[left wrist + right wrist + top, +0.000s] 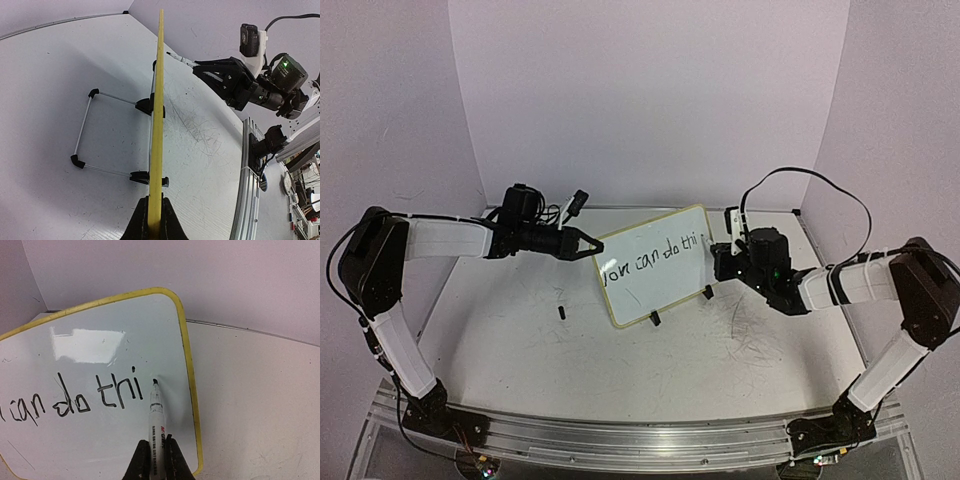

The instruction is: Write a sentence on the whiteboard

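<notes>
The right hand [156, 452] is pinched on the barrel of a marker [156, 412]. It is held nib-forward so that the tip meets the whiteboard [115, 320] nearly square-on. The nib sits at the board face just right of the last stroke. The sentence [90, 400] so far reads "You can do thi". By that reading one letter and the full stop remain. Only a narrow strip of bare board lies between the nib and the yellow rim [189, 365], so the closing strokes must be compact.

The left hand [154, 222] is clamped on the board's opposite edge, one finger on each face. This grip is judged to brace the board against pen pressure. The board stands on edge on the tabletop [520, 340], carried by two black feet [145, 105] and a wire stand [82, 125] behind.
</notes>
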Robot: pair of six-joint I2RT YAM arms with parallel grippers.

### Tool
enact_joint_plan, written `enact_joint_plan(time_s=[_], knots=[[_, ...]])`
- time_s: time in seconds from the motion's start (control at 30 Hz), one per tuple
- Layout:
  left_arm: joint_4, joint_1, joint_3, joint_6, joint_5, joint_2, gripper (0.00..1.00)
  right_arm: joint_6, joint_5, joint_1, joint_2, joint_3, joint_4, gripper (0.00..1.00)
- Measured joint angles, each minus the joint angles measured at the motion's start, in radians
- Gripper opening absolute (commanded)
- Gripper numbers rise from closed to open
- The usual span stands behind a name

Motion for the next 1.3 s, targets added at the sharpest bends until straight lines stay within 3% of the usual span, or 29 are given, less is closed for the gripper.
enact_joint_plan(time_s=[1.3], knots=[[-0.001, 0.000, 0.000, 0.000, 0.000, 0.000, 0.00, -0.005, -0.038, -0.002, 0.044, 0.030, 0.014, 0.00]])
